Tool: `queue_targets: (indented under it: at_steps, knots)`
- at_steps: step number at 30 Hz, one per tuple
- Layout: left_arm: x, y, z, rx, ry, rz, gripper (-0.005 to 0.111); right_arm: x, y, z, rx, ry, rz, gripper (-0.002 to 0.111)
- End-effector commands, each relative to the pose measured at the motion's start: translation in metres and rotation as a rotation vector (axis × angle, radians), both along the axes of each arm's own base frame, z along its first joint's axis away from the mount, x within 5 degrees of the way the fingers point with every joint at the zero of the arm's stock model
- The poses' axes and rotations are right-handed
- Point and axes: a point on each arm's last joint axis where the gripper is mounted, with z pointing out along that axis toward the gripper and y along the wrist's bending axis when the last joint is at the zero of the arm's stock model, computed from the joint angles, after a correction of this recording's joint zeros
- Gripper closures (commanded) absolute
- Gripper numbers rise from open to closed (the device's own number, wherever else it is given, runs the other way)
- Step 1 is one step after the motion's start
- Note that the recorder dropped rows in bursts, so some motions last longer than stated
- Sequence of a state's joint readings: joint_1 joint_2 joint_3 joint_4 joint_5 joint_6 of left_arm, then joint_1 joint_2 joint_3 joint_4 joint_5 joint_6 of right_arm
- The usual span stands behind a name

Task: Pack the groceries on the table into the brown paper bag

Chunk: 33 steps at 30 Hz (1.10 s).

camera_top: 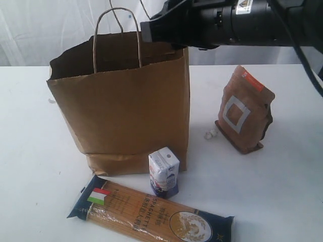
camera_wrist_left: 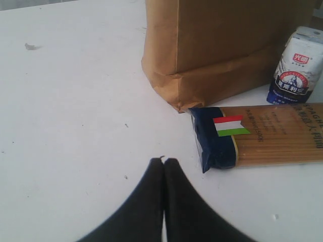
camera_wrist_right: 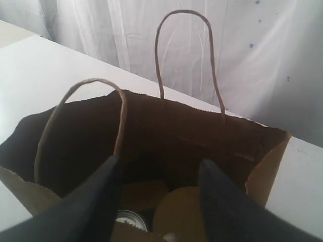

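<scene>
The brown paper bag (camera_top: 121, 101) stands upright on the white table (camera_top: 282, 181), mouth open. My right gripper (camera_wrist_right: 160, 169) hovers open over the mouth (camera_wrist_right: 166, 146), nothing between its fingers. Deep inside I see the jar's olive-gold lid (camera_wrist_right: 179, 212) and the top of the silver tin can (camera_wrist_right: 128, 219). The small white-purple carton (camera_top: 164, 171) stands against the bag's front base. In front of it lies the long spaghetti packet (camera_top: 151, 214). The brown pouch (camera_top: 245, 108) stands to the bag's right. My left gripper (camera_wrist_left: 164, 160) is shut and empty, low over the table near the packet's blue end (camera_wrist_left: 214, 143). The yellow-grain bottle is out of view.
The right arm's black body (camera_top: 232, 22) reaches across above the bag's rim from the right. A small white scrap (camera_top: 209, 133) lies beside the pouch. A white curtain (camera_wrist_right: 252, 50) hangs behind the table. The bag's two loop handles (camera_top: 116, 35) stand up.
</scene>
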<state>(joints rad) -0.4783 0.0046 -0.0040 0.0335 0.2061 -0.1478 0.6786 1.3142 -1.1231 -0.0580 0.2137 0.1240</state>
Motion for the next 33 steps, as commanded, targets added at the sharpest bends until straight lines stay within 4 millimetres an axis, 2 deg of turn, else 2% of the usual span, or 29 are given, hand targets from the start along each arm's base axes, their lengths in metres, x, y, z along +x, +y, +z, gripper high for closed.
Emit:
queue_targets:
  at_steps: [1, 6, 9, 14, 19, 25, 29, 33]
  knots:
    - [0.000, 0.000, -0.001, -0.011, 0.002, 0.005, 0.107, 0.000, 0.001, 0.002, -0.007, -0.017, 0.006, 0.056]
    - [0.000, 0.000, -0.001, -0.011, 0.002, 0.005, 0.107, -0.009, -0.007, 0.014, 0.004, -0.050, 0.007, 0.056]
    - [0.000, 0.000, -0.001, -0.011, 0.002, 0.005, 0.107, -0.018, -0.017, 0.019, -0.066, -0.056, 0.003, 0.056]
    - [0.000, 0.000, -0.001, -0.011, 0.002, 0.005, 0.107, -0.032, -0.039, 0.020, -0.242, -0.017, -0.040, 0.056]
    - [0.000, 0.000, -0.001, -0.011, 0.002, 0.005, 0.107, -0.042, -0.057, 0.015, -0.301, 0.026, -0.116, 0.056]
    - [0.000, 0.000, -0.001, -0.011, 0.002, 0.005, 0.107, -0.051, -0.071, -0.015, -0.361, 0.082, -0.174, 0.056]
    - [0.000, 0.000, -0.001, -0.011, 0.002, 0.005, 0.107, -0.053, -0.072, -0.056, -0.429, 0.173, -0.163, 0.056]
    - [0.000, 0.000, -0.001, -0.011, 0.002, 0.005, 0.107, -0.050, -0.065, -0.095, -0.425, 0.245, -0.146, 0.056]
